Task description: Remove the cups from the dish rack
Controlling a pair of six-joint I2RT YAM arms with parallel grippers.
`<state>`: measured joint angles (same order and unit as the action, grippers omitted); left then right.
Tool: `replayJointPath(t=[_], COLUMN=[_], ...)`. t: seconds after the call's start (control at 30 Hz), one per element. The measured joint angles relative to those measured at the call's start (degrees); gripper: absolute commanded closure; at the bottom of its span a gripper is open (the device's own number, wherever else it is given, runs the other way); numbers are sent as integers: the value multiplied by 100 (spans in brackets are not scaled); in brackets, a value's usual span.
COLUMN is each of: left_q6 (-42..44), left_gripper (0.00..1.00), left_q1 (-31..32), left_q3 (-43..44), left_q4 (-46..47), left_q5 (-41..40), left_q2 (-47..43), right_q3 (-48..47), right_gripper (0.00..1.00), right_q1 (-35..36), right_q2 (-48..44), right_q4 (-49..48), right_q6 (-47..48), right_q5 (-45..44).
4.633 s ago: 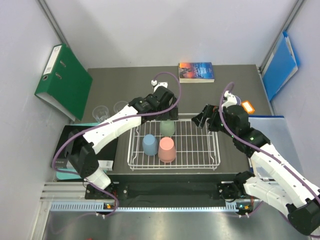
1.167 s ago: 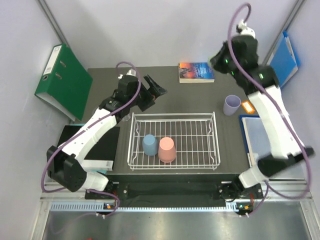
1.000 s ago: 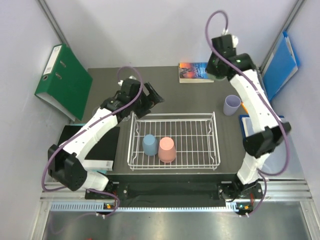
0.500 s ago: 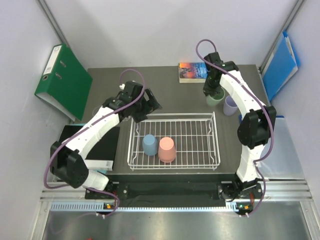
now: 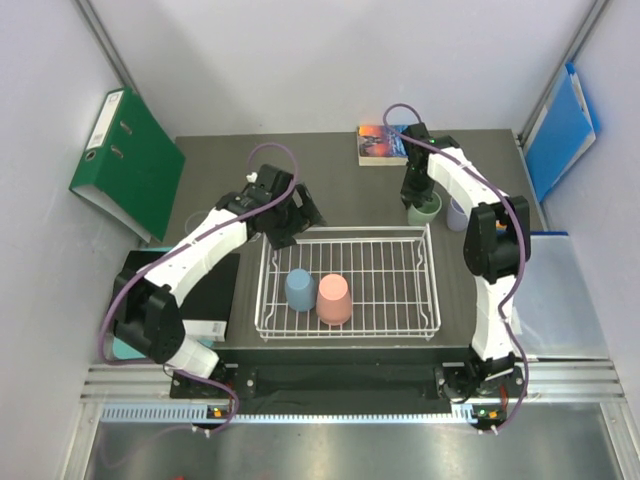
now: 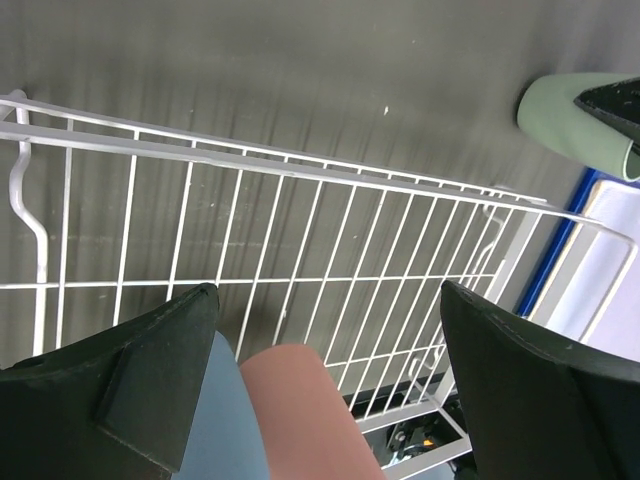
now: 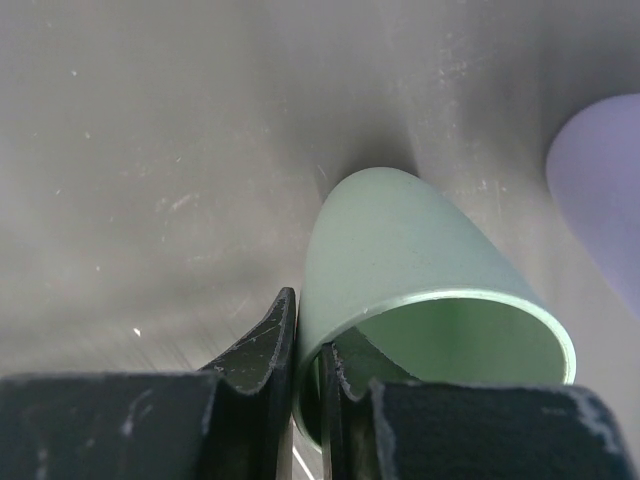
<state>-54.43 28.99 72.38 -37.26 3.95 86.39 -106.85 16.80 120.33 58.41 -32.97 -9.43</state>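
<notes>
Two light, rigid, likely slick plastic cups, the light blue tumbler [image 5: 299, 289] and salmon pink tumbler [image 5: 334, 299], are sitting inverted at lower left in the white wire dish rack [image 5: 345, 232], inviting sidewall pinches, while the left gripper [image 6: 328, 295] is hovering spread and the right gripper [image 7: 305, 330] is clamping the sage green tumbler [image 7: 400, 250] by its rim just above the rack's upper right corner.

Blue cup [image 5: 299, 290], pink cup [image 5: 333, 299] in rack [image 5: 395, 283]; green cup [image 7: 410, 250], lavender cup [image 7: 600, 190] outside.
</notes>
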Motion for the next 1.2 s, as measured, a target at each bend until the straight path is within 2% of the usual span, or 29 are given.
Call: replayJointPath(t=[0.23, 0.33, 0.43, 0.6, 0.7, 0.77, 0.8, 0.83, 0.9, 1.1, 1.2], left_q6=[72, 107, 162, 293, 363, 380, 387, 396, 428, 623, 927], left_gripper=[3, 2, 1, 1, 1, 1, 1, 1, 1, 1, 1], left_q1=[0, 0, 0, 0, 0, 0, 0, 0, 0, 35, 310], left_q3=[37, 72, 81, 197, 278, 278, 278, 278, 278, 232, 144], left_q4=[-61, -81, -87, -98, -83, -79, -76, -74, -76, -74, -114], left_q5=[13, 20, 48, 116, 114, 111, 114, 109, 107, 22, -170], left_q2=[166, 216, 227, 227, 221, 197, 181, 162, 81, -448, -866], right_q3=[-9, -9, -7, -22, -352, -551, -560, -538, -140, 1552, 2483], right_gripper=[82, 78, 69, 61, 55, 38, 30, 12, 2, 0, 0], right_q1=[-11, -22, -35, -44, -42, -31, -15, -4, 0, 55, 256], right_q2=[162, 201, 219, 114, 13, -140, -334, -518, -1239, -3689, -4599], right_q4=[-92, -125, -144, -326, -247, -284, -407, -479, -999, -2221, -2811], right_q6=[44, 68, 87, 85, 81, 81, 87, 59, 57, 39, 107], right_q5=[57, 109, 232, 437, 538, 645, 741, 822, 1128, 1611, 1663])
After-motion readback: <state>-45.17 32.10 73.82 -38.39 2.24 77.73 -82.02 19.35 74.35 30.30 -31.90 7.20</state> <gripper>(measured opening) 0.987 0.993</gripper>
